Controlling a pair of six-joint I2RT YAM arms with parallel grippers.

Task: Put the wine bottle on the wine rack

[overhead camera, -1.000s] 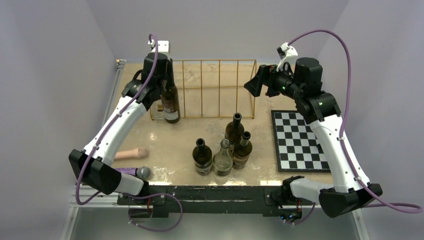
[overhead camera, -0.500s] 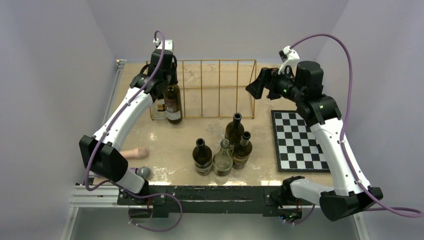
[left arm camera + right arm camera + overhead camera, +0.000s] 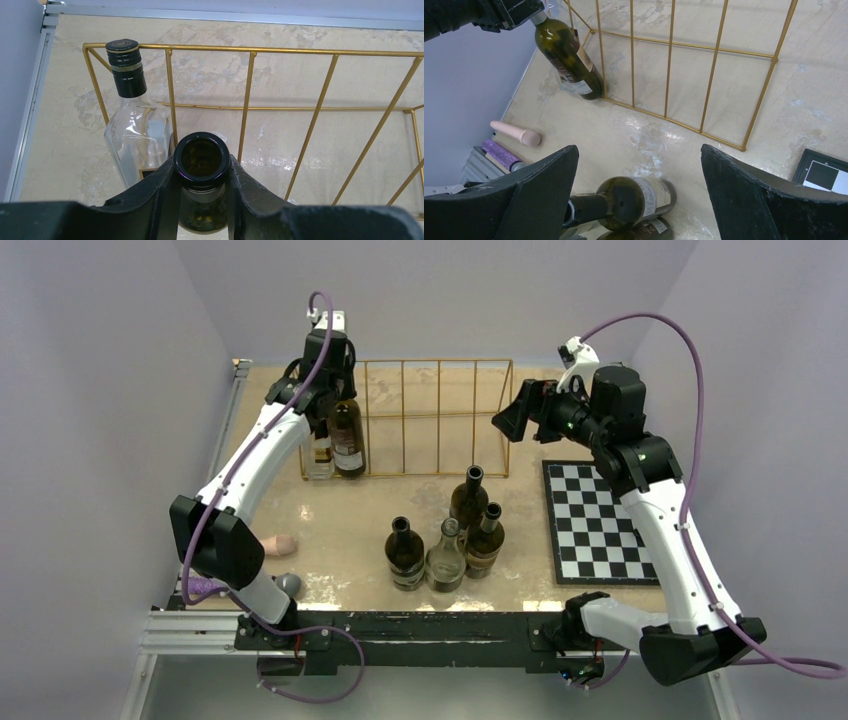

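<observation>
By the wine rack [image 3: 437,418], left end effector [image 3: 201,170] grips the wine bottle [image 3: 347,440] at the neck (clear bottle [image 3: 132,135] just beside); right end effector [image 3: 638,150] hangs wide open.

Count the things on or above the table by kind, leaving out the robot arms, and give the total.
Bottles: 6, counting the wine bottle in the left gripper
Wine rack: 1
Checkered board: 1
Pink stick: 1
Purple-handled object: 1
Total: 10
</observation>
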